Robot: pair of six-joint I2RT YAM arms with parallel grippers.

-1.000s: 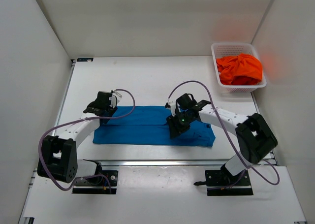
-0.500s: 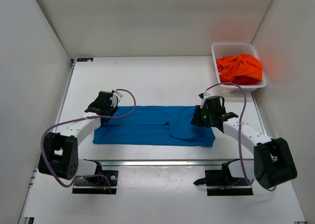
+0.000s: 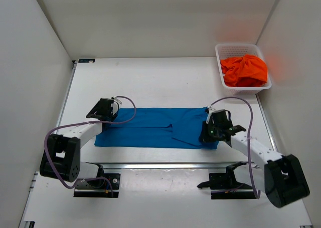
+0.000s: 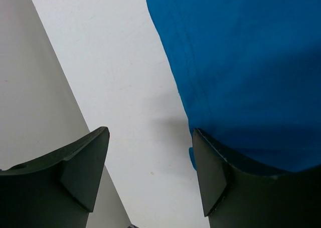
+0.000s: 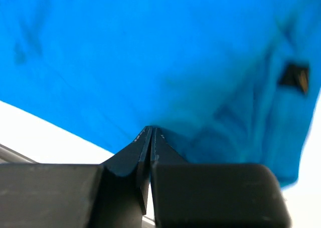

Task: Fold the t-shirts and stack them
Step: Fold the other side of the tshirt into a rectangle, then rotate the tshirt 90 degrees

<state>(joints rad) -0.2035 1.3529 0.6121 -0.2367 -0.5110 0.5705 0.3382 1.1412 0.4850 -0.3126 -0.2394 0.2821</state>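
Observation:
A blue t-shirt (image 3: 150, 125) lies folded into a long strip across the near part of the table, with a flap doubled over right of its middle. My left gripper (image 3: 104, 112) hovers open at the middle of the strip's left edge. In the left wrist view (image 4: 149, 138) one finger is over bare table and the other is over the blue t-shirt's (image 4: 251, 62) hem. My right gripper (image 3: 208, 134) is at the strip's near right corner, shut. In the right wrist view its tips (image 5: 151, 130) pinch the near edge of the blue cloth (image 5: 150, 52). An orange t-shirt (image 3: 244, 70) lies bunched in the basket.
The white lattice basket (image 3: 220, 50) stands at the far right corner against the right wall. White walls enclose the table on the left, back and right. A metal rail runs along the near edge in front of the arm bases.
My right gripper has travelled from the middle of the blue t-shirt to its near right corner and shut there. The left gripper has barely shifted and has opened a little wider.

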